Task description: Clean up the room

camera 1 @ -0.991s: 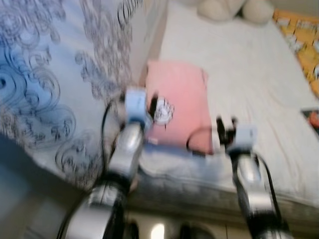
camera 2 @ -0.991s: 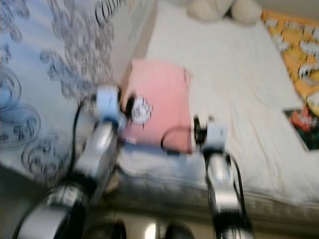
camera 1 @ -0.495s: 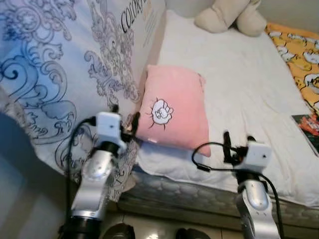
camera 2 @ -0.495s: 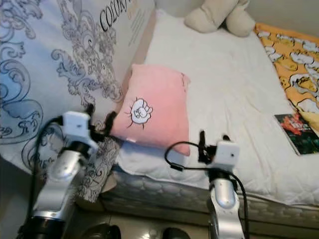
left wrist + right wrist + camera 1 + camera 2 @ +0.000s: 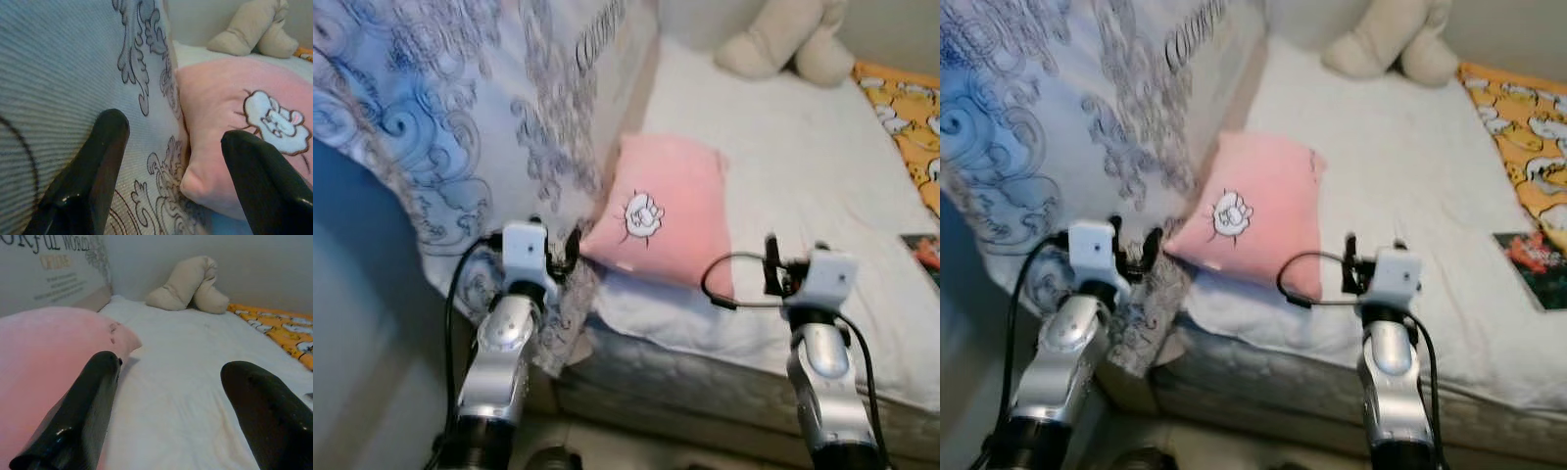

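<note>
1. Far left: a large blue-and-white quilt [image 5: 460, 127] with dark scroll patterns and printed lettering near its top stands against the left side of the bed [image 5: 803, 196] and hangs down past the mattress edge.

2. Left gripper [image 5: 556, 257]: raised in front of the quilt's lower fold, just beside the near left corner of the pink pillow [image 5: 671, 220]. The fingers [image 5: 98, 161] are spread wide and hold nothing. In the left wrist view, one finger lies over the patterned quilt and the other over the pillow; whether either finger touches the fabric cannot be told.

3. Pink pillow: rests on the white sheet, at the left side of the bed, its left edge against the quilt. A small white cartoon patch [image 5: 644, 211] sits on the left part of its face.

4. Right gripper [image 5: 791, 266]: raised over the near edge of the bed, just to the right of the pillow's near right corner. The fingers [image 5: 88, 401] are spread wide and hold nothing. In the right wrist view, one finger overlaps the pillow and the other the bare sheet.

5. Far end of the bed: a beige plush toy [image 5: 788, 44] rests on the sheet near the wall.

6. Right side: an orange blanket [image 5: 911, 122] with a cartoon print covers the bed's right edge. A book [image 5: 1533, 266] lies on the sheet, just below the blanket
</note>
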### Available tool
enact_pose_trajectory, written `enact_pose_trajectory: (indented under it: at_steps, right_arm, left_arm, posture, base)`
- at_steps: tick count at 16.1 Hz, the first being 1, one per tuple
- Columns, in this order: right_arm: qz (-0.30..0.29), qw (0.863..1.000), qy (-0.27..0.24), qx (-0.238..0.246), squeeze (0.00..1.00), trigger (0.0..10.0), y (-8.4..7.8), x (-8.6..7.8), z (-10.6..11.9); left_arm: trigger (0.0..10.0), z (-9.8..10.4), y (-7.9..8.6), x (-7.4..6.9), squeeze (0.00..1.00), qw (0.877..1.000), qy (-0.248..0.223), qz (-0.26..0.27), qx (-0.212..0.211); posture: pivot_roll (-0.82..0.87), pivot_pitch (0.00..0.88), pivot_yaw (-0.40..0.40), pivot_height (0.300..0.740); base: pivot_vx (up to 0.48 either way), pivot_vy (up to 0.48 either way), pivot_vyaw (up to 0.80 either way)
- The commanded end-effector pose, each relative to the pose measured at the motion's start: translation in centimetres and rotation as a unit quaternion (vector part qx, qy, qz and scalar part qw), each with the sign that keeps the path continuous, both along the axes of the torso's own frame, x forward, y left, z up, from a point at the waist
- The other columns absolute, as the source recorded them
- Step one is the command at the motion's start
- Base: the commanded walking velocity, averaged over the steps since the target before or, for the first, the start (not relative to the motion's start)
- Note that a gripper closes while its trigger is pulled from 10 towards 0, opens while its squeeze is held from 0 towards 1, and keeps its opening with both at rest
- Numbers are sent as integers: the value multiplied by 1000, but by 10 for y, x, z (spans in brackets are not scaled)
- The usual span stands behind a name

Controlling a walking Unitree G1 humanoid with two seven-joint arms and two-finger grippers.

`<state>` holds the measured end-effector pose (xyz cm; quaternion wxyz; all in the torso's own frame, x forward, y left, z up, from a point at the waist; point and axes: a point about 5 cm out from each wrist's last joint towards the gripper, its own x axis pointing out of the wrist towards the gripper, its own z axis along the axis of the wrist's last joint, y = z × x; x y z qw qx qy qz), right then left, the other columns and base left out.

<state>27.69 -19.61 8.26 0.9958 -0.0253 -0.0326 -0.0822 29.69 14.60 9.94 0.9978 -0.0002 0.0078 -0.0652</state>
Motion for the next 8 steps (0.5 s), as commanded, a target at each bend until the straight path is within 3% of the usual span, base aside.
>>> enact_pose_trajectory:
  at_steps: [1, 8]
  right_arm:
    - [-5, 1000, 29, -6, 0, 10000, -3, 1, -9]
    - [3, 1000, 28, -7, 0, 10000, 7, 11, -9]
  left_arm:
    - [10000, 7, -5, 5, 0, 1000, -11, -8, 1]
    - [10000, 13, -7, 20, 0, 1000, -14, -21, -2]
  posture:
    - [6, 0, -46, 730]
    - [-2, 0, -27, 730]
  base:
    - [0, -472, 0]
    - [0, -462, 0]
